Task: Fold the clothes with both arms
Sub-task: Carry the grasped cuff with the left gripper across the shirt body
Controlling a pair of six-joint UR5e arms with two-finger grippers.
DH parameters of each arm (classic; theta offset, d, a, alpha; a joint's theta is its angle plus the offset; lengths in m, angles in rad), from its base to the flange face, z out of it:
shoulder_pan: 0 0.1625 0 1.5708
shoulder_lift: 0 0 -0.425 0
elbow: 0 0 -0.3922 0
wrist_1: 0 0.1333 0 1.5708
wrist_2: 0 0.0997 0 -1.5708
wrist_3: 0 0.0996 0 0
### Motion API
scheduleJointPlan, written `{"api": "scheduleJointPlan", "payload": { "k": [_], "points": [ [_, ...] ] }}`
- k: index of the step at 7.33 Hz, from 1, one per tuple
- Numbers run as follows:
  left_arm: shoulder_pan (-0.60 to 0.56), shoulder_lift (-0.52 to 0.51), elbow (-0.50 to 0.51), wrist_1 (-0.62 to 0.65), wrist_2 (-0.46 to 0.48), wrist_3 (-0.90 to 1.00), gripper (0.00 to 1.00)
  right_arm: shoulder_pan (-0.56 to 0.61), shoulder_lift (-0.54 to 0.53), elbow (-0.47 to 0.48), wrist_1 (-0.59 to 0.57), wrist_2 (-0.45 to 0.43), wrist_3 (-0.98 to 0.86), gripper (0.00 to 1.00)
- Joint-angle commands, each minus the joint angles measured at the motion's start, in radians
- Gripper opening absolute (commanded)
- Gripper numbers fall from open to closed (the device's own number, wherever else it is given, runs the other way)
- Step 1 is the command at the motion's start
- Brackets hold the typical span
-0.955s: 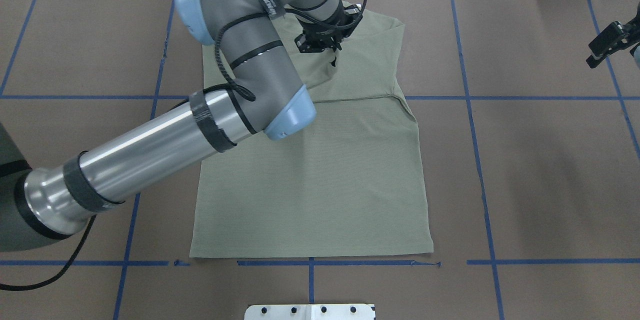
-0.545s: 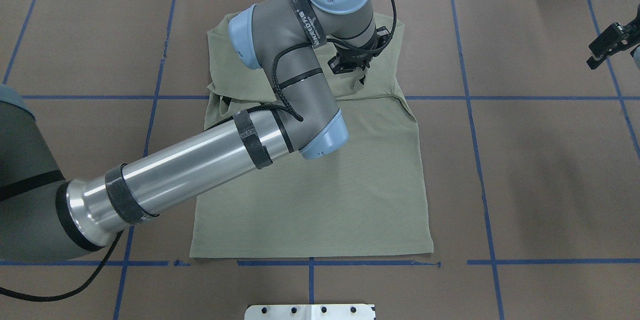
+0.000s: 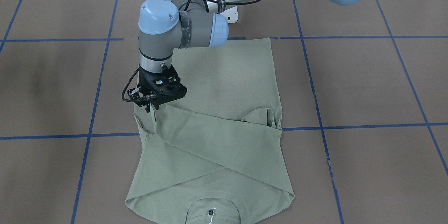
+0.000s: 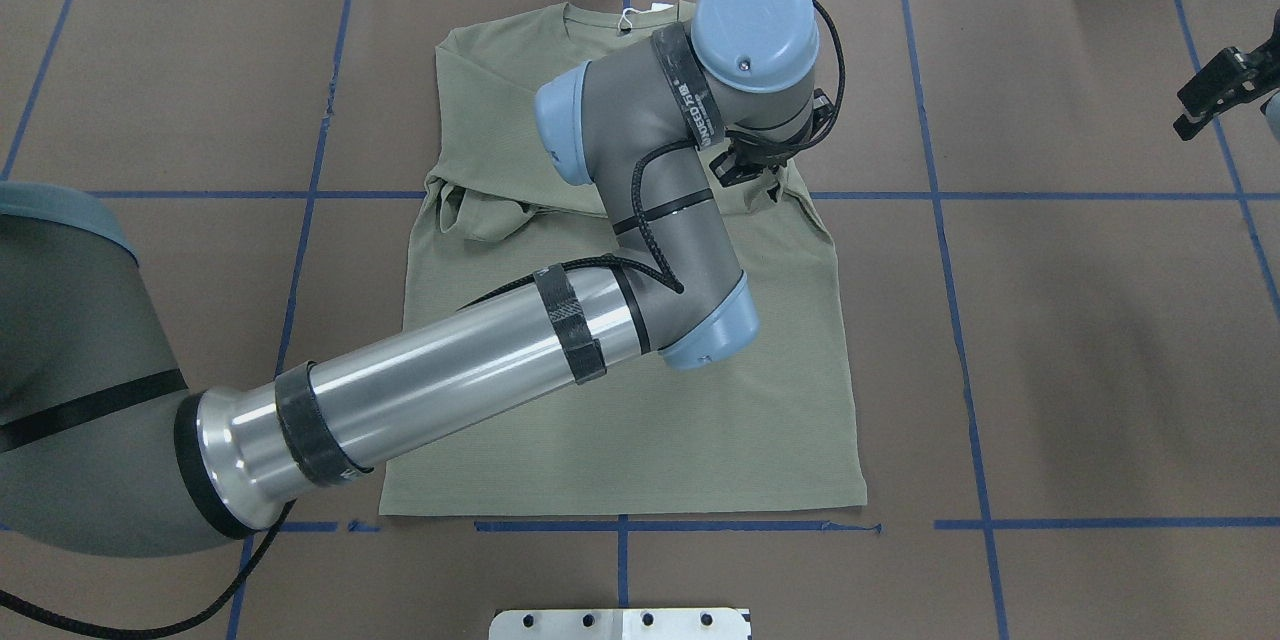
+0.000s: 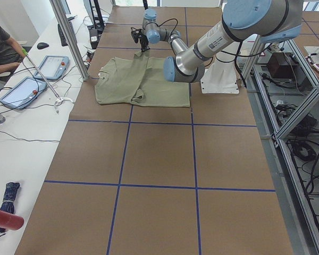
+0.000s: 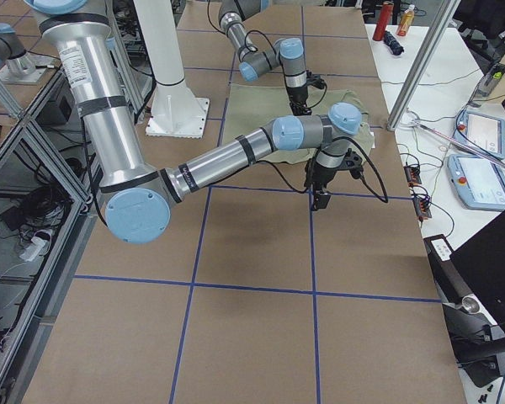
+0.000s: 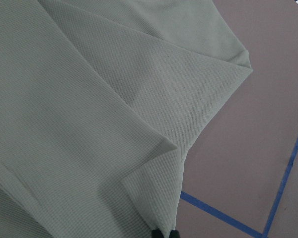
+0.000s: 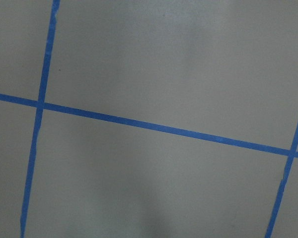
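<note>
Surface [image 4: 1080, 340]: brown covering, gridded with blue tape [image 4: 950, 320], carrying one garment.

Left arm [image 4: 460, 380]: reaching in from the robot's left, diagonally over the shirt. Wrist turned down above the shirt's edge on the robot's right.

Right arm [image 6: 219, 160]: well apart from the shirt, over bare surface on the robot's right.

Shirt [image 4: 640, 440]: green, lying flat at mid-surface. Hem nearest the robot and square to the tape, collar [image 3: 211, 206] at the far end. One sleeve [image 3: 217, 136] laid diagonally across the chest, from the shoulder on the robot's left to the opposite edge, its end held at the claw. Second cuff [image 3: 269, 117] bunched at the edge on the robot's left.

Left claw [image 3: 153, 107]: pointing down, pinching the sleeve end. Left wrist view shows fabric caught between the dark fingertips.

Right claw [image 4: 1205, 100]: hovering above bare surface and tape lines, touching nothing. Spread or pressed together: cannot tell.

Hang tag [image 3: 210, 219]: white, on string, lying at the collar.
</note>
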Motion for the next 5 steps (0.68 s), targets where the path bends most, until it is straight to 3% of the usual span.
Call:
{"api": "scheduleJointPlan", "payload": {
  "k": [1, 3, 5],
  "points": [
    [-0.002, 0.073, -0.097, -0.013, 0.015, 0.082, 1.0, -0.003, -0.002, -0.001, 0.039, -0.002, 0.008, 1.0],
    [-0.005, 0.15, -0.208, 0.054, 0.012, 0.146, 1.0, -0.006, -0.021, -0.006, 0.104, -0.001, 0.014, 1.0],
    [-0.007, 0.321, -0.463, 0.191, 0.01, 0.255, 1.0, -0.045, -0.044, 0.04, 0.119, 0.006, 0.06, 1.0]
  ]
}}
